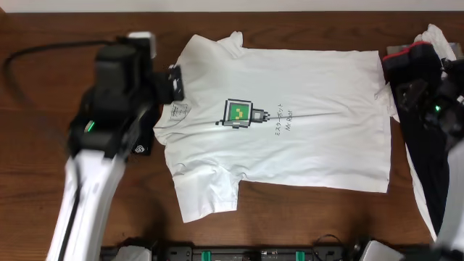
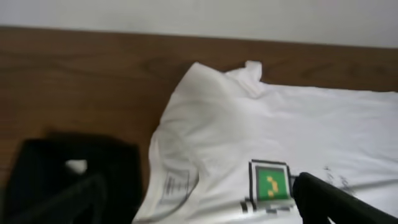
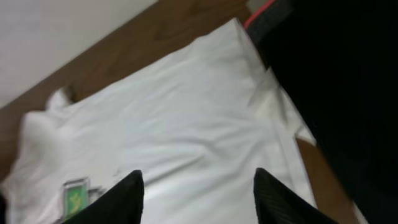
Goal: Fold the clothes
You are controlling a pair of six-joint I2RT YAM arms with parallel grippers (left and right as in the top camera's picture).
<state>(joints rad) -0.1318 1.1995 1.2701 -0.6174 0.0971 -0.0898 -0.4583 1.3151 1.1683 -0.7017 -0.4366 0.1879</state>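
Table: a brown wood-grain tabletop (image 1: 43, 29) bears everything; a pale, plain wall (image 2: 186, 12) runs along its far edge.
Shirt: the large white short-sleeved cotton T-shirt (image 1: 312, 109) lies face up in the middle of the table, collar toward the left arm and hem toward the right. It is spread nearly flat with only the near sleeve out, likely so that the first fold can start from clean edges.
Waiting pile: a black garment (image 1: 428, 181) and a crumpled white one (image 1: 435, 32) sit at the right edge, touching the hem and probably awaiting their turn.
Folded piece: a small black garment (image 1: 141, 145) rests just beside the collar, partly under the left arm.
Left gripper (image 1: 172, 85): hovers at the collar, fingers spread wide, gripping nothing.
Right gripper (image 3: 199, 199): above the hem, fingers apart, bare cloth showing between them.
Print: a green pixel-robot picture (image 1: 238, 114) with small black text beside it.
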